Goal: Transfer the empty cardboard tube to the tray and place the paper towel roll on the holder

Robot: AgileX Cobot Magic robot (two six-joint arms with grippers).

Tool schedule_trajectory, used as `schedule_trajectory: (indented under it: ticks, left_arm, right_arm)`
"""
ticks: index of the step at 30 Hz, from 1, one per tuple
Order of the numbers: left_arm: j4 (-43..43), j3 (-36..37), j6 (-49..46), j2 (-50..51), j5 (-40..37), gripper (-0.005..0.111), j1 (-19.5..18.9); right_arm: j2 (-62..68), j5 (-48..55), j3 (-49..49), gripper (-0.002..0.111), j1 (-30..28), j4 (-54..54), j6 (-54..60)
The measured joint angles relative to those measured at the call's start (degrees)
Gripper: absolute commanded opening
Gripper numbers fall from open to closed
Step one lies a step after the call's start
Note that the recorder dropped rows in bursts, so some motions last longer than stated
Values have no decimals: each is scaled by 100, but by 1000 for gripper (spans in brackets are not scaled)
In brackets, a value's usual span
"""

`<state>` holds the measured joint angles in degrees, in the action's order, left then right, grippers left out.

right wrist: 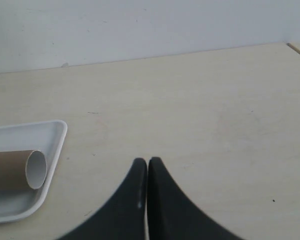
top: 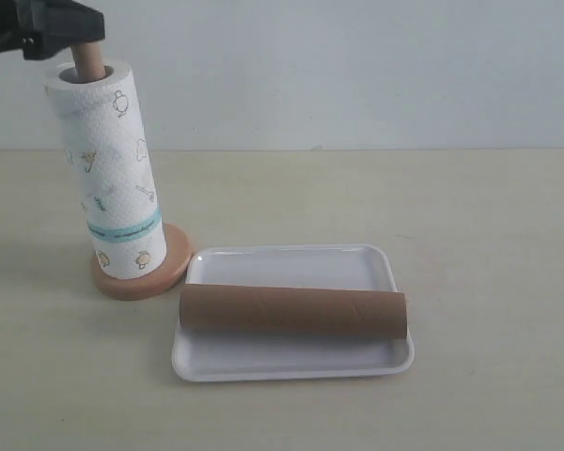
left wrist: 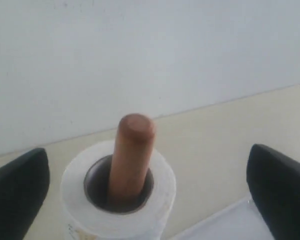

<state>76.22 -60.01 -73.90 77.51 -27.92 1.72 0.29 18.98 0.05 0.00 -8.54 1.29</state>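
Left gripper (left wrist: 147,186) spread wide either side of the holder (left wrist: 131,155) tip, just above the paper towel roll (left wrist: 166,189); right gripper (right wrist: 147,167) pressed together over bare table, well to the right of the tube (right wrist: 7,167) lying in the tray (right wrist: 51,132); beige table (right wrist: 215,100), white wall (right wrist: 140,25).

The table (top: 489,244) is viewed by the exterior camera from nearby and slightly above, with the wall (top: 357,66) behind. The left wrist view is taken close above the holder (left wrist: 132,150) and paper roll (left wrist: 165,186), facing the wall. The right wrist view is aimed low across the table; the tray (right wrist: 60,134) and tube (right wrist: 7,171) are shared with the exterior view.
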Motion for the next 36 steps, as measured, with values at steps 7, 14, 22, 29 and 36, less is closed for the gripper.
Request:
schedule_trajectory:
  ticks: [7,14,22,29,36]
  left_arm:
    - [-467,0,582,-766,-36,110,0]
    - [-982,0,1184,-1442,-277,110,0]
    - [-1548,0,1943,-2055,-753,97,0]
    - [-2056,0,2947,-2196,-1244,5,0]
    - [-2079,0,3418,-2212,-2230,4,0]
  right_arm:
    - [0,0,0,0,0,0,0]
    - [0,0,0,0,0,0,0]
    - [0,0,0,0,0,0,0]
    - [0,0,0,0,0,0,0]
    - [0,0,0,0,0,0,0]
